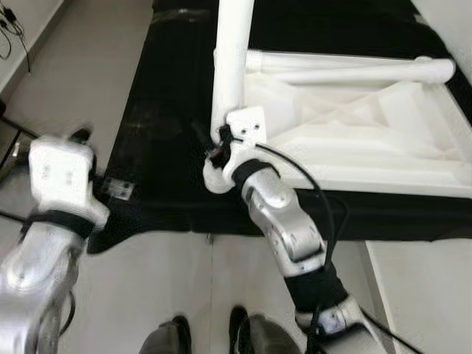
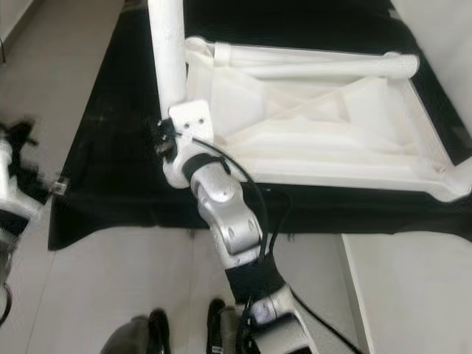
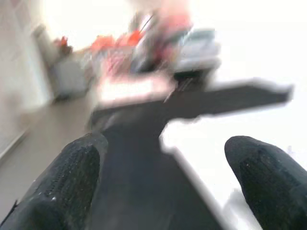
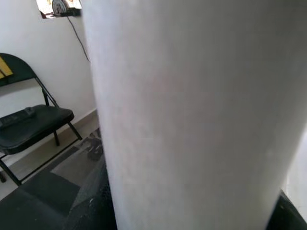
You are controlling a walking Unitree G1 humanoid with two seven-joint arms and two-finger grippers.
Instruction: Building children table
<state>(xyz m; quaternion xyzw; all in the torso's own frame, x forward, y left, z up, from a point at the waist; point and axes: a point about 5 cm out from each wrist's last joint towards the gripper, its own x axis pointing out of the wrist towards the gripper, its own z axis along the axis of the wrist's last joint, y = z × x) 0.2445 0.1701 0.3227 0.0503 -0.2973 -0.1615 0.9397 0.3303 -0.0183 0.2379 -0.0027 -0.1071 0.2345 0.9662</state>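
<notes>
A white children's table top [image 1: 383, 177] lies upside down on a black mat [image 1: 158, 147]. One white tube leg [image 1: 231, 66] stands upright at its near left corner. My right gripper [image 1: 221, 137] is shut on the lower end of this leg, which looms close in the right wrist view as a white leg [image 4: 182, 115]. A second white leg [image 1: 354, 68] lies flat along the table's far edge. My left gripper [image 3: 168, 187] is open and holds nothing; it hovers over the mat's left edge, well left of the table, and its black fingertips [image 3: 72, 177] stand far apart.
Pale tiled floor [image 1: 81, 81] surrounds the mat. A white surface [image 1: 428, 295] lies at the near right. My feet [image 1: 177, 335] stand just before the mat's front edge. A black folding chair [image 4: 29, 124] stands by a wall. Blurred red and grey clutter [image 3: 144, 43] lies beyond the mat.
</notes>
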